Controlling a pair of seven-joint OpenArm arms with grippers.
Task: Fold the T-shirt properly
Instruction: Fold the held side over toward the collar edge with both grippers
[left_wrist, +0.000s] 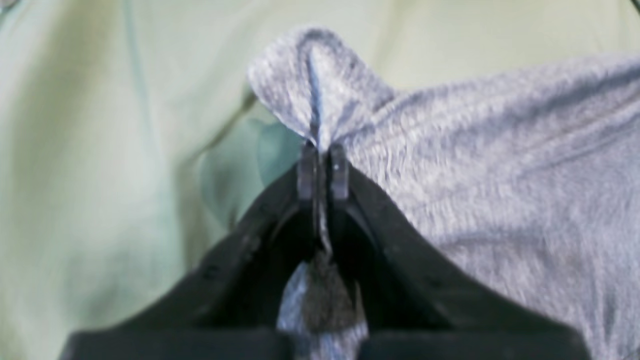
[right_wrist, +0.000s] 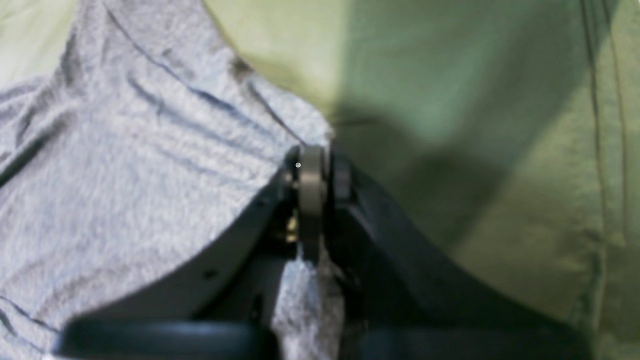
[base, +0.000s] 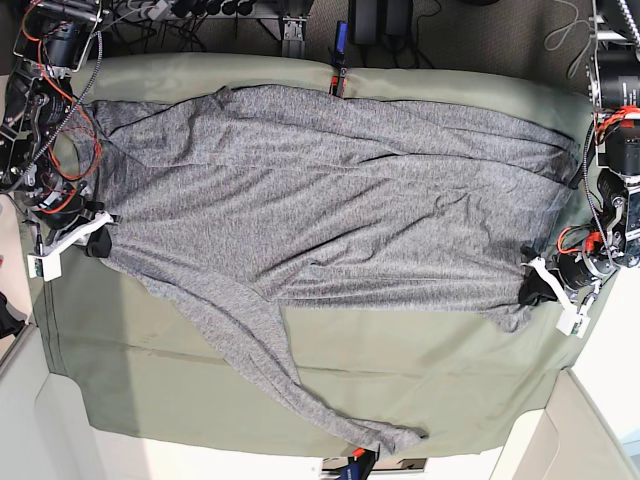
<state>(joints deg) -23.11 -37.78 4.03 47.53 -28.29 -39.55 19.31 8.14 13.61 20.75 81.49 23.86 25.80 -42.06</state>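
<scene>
There is one T-shirt (base: 330, 190), grey and mottled, and it lies spread wide across one green cloth (base: 200, 370) that covers the surface. One long sleeve (base: 290, 385) runs away from the body of the shirt toward the near edge of the cloth and ends in a crumpled cuff. Two arms are in view, one at each end of the shirt.

The left gripper (left_wrist: 323, 165) has its jaws closed tight on a pinch of the grey knit, which stands up in a small peak past the tips; more fabric shows between the jaws lower down. In the base view it is at the shirt's right end (base: 540, 285).

The right gripper (right_wrist: 320, 170) also has its jaws pressed together on an edge of the shirt, at the shirt's left end (base: 95, 240).
</scene>
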